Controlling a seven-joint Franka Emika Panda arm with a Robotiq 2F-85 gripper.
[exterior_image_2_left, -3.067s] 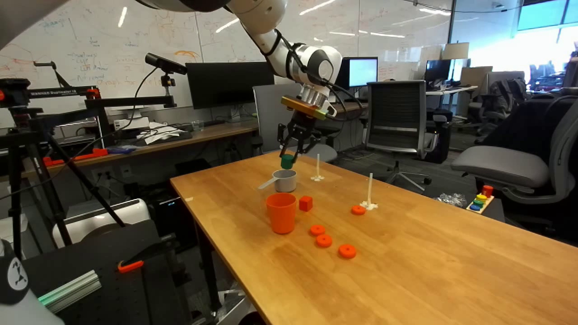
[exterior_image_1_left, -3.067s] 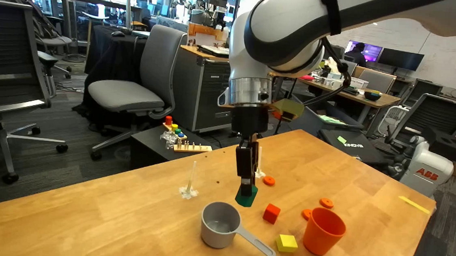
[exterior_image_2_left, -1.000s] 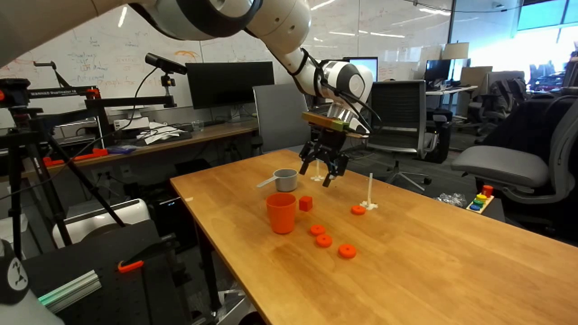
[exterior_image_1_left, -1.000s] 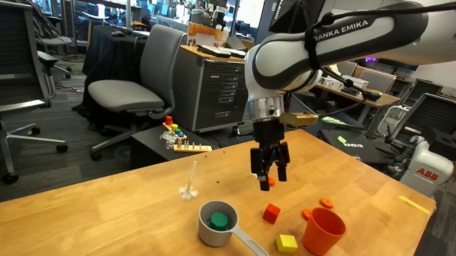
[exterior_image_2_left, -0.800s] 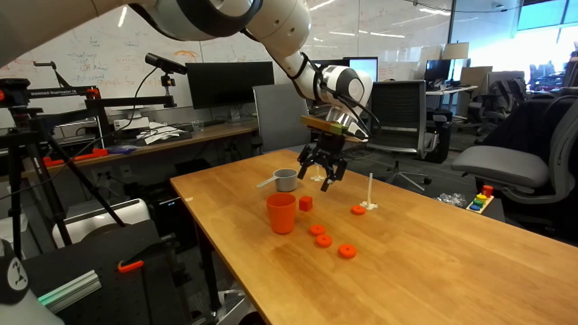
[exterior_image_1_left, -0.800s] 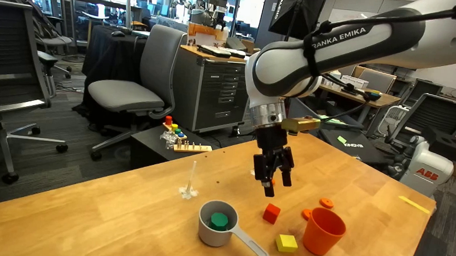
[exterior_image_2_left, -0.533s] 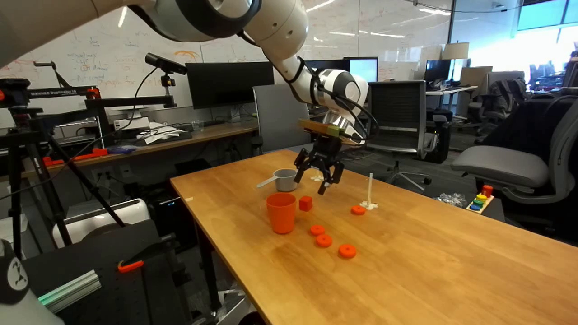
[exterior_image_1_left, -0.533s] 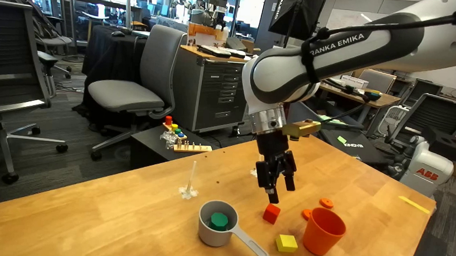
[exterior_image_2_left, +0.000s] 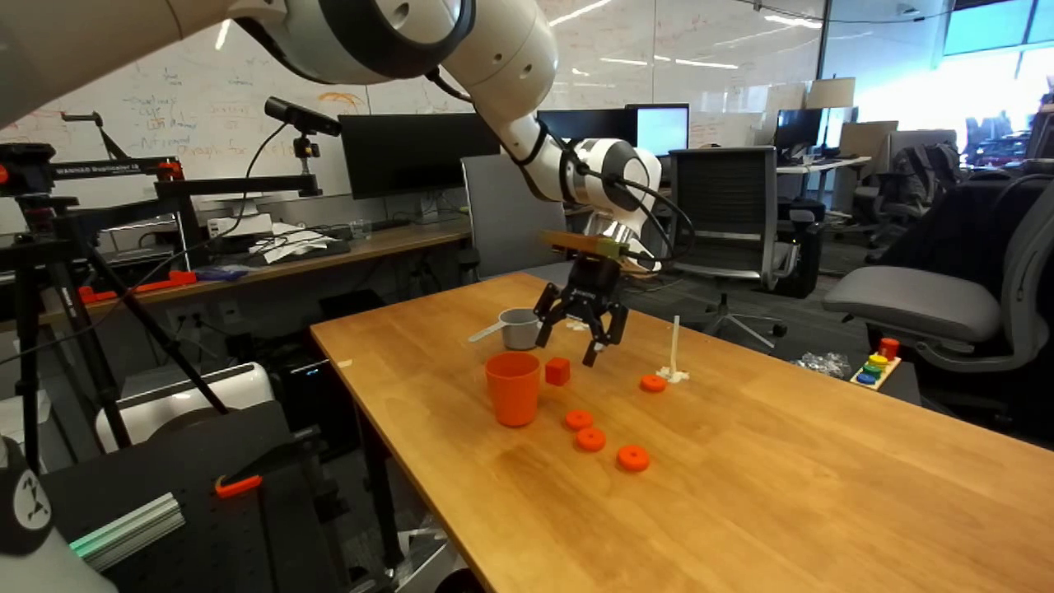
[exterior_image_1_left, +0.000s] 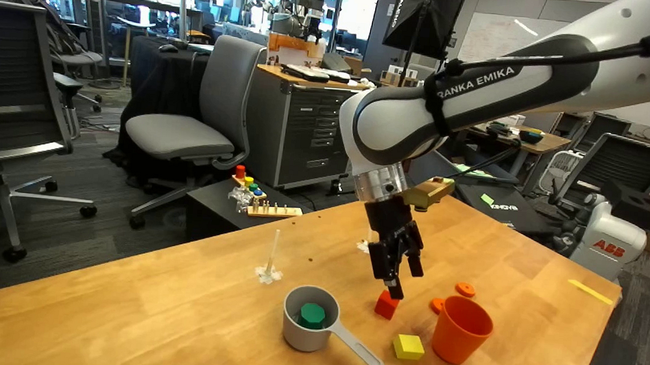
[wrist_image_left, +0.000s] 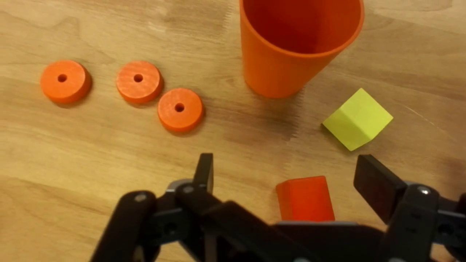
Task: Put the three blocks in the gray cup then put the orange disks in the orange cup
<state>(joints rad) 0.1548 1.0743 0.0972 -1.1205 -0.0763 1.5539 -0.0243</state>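
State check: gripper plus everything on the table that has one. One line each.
gripper: open, holding nothing
gray cup: upright, green block inside
red block: on table, not gripped
yellow-green block: on table, outside both cups
orange cup: upright, nothing seen inside, bottom not visible
four orange disks: flat on table
thin sticks: standing upright

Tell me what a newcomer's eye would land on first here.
Probably the big white arm, stretched over the wooden table with its end effector open near the red block. Next, the bright orange cup standing upright on that table, and the green block sitting inside the gray cup.
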